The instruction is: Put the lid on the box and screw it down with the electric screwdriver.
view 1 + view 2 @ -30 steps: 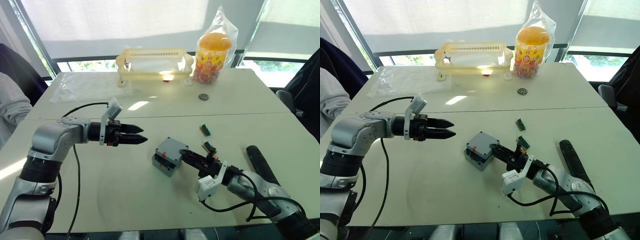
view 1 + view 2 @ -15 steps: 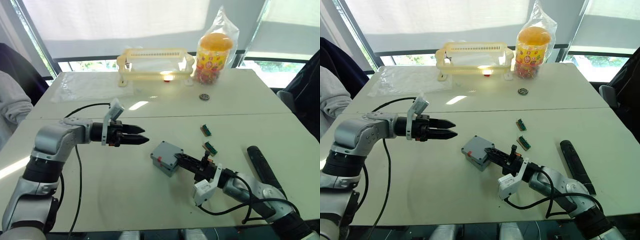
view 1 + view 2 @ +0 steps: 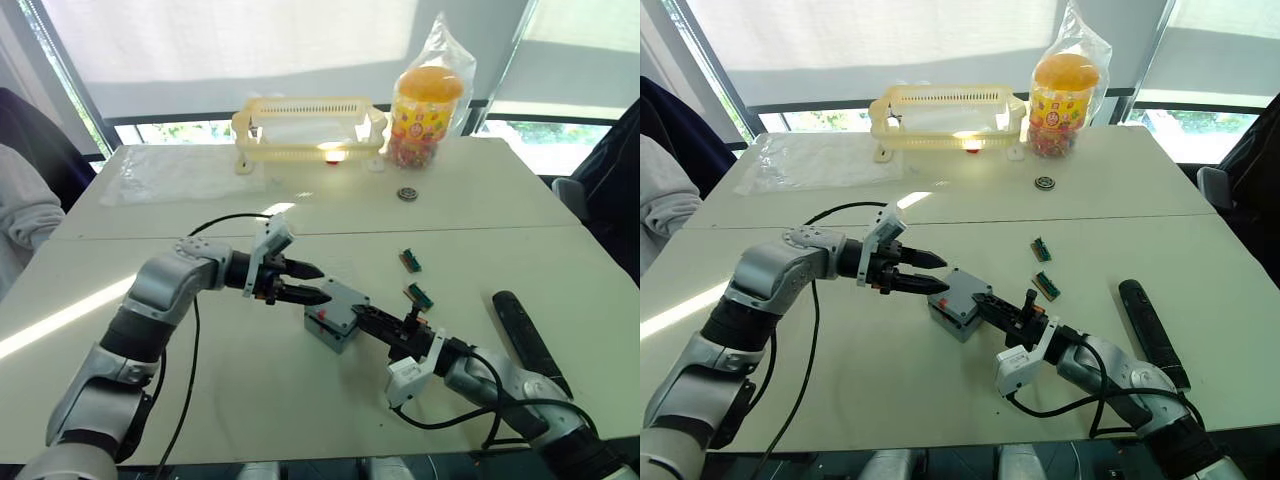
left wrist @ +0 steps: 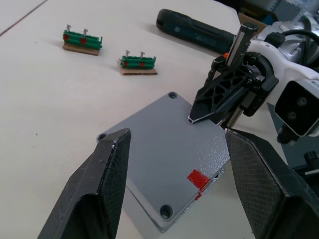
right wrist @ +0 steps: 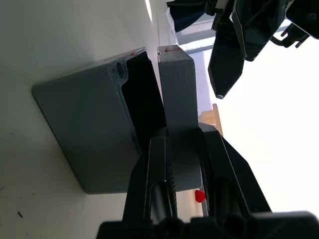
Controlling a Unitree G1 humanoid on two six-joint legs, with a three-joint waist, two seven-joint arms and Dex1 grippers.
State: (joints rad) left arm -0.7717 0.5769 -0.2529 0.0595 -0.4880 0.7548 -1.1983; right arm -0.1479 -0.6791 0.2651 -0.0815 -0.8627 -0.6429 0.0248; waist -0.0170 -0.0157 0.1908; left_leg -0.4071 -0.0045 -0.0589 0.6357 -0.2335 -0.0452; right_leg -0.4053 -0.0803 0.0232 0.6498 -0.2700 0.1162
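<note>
In the left eye view, the box (image 3: pixel 333 318) with the lid (image 3: pixel 343 300) over it is seen near the middle of the table (image 3: pixel 480 215); the screwdriver (image 3: pixel 522 329) lies untouched by the right edge. In the left wrist view, the left gripper (image 4: pixel 174 149) is spread open above the lid. In the right wrist view, the right gripper (image 5: pixel 184 144) is clamped on the lid's edge, one side lifted. It should be lowered flush, corner holes aligned, before release.

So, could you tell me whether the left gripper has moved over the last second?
Yes. The left gripper has moved toward the lid, its open fingers now at its left edge, nearer the green connectors.
</note>
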